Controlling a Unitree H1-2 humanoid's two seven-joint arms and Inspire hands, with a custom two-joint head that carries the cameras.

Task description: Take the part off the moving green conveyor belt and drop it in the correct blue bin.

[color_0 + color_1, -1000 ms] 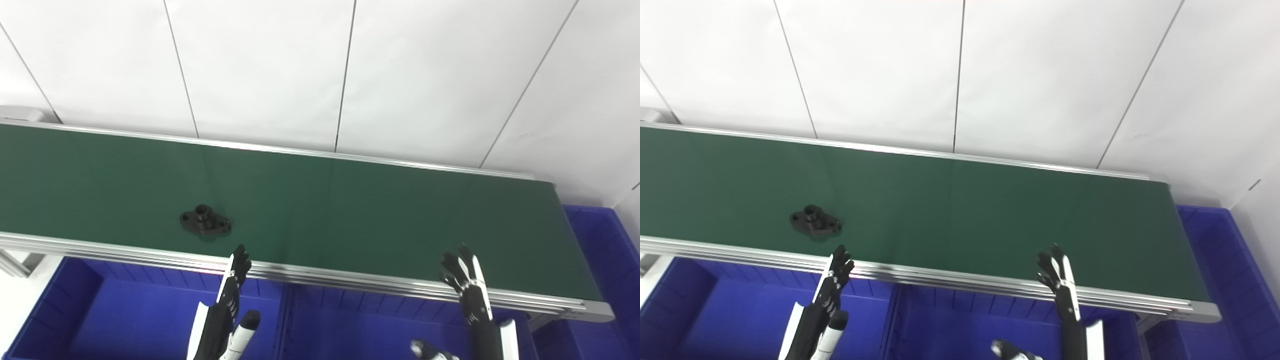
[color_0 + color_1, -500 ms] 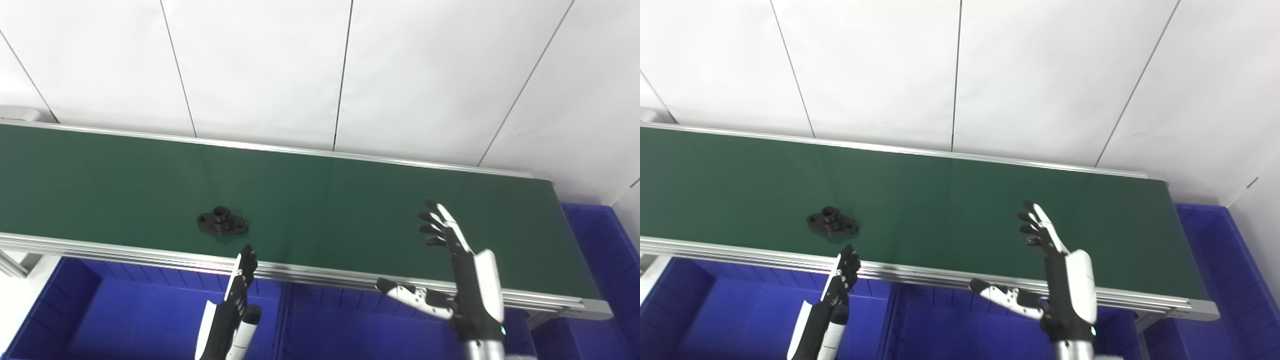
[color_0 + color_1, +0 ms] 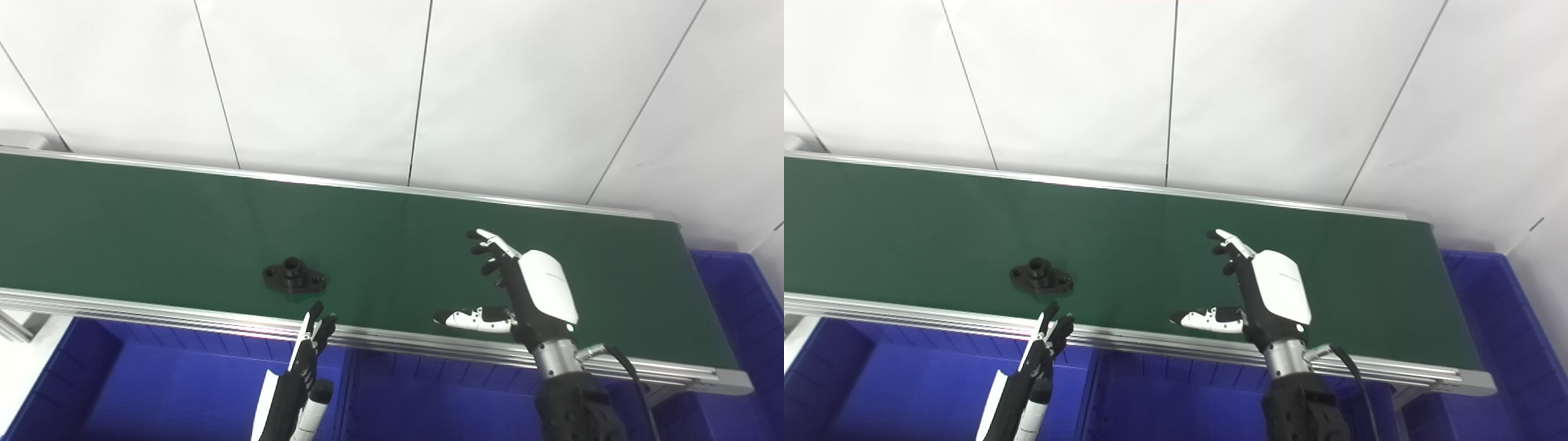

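Observation:
A black flanged part (image 3: 294,277) with a raised hub lies on the green conveyor belt (image 3: 153,226), near its front rail and left of centre. My right hand (image 3: 520,288) hovers open over the belt, to the right of the part and well apart from it, thumb spread toward the part. Low in front of the rail, below and a little right of the part, my left hand (image 3: 303,380) points its straight fingers up, holding nothing.
Blue bins (image 3: 153,392) sit below the belt's front rail (image 3: 184,315), split by a divider (image 3: 349,398). Another blue bin (image 3: 744,306) stands past the belt's right end. A white panelled wall rises behind.
The part has ridden the belt to the right. My right hand rose from below the rail onto the belt and moved left. The left hand drifted slightly right.

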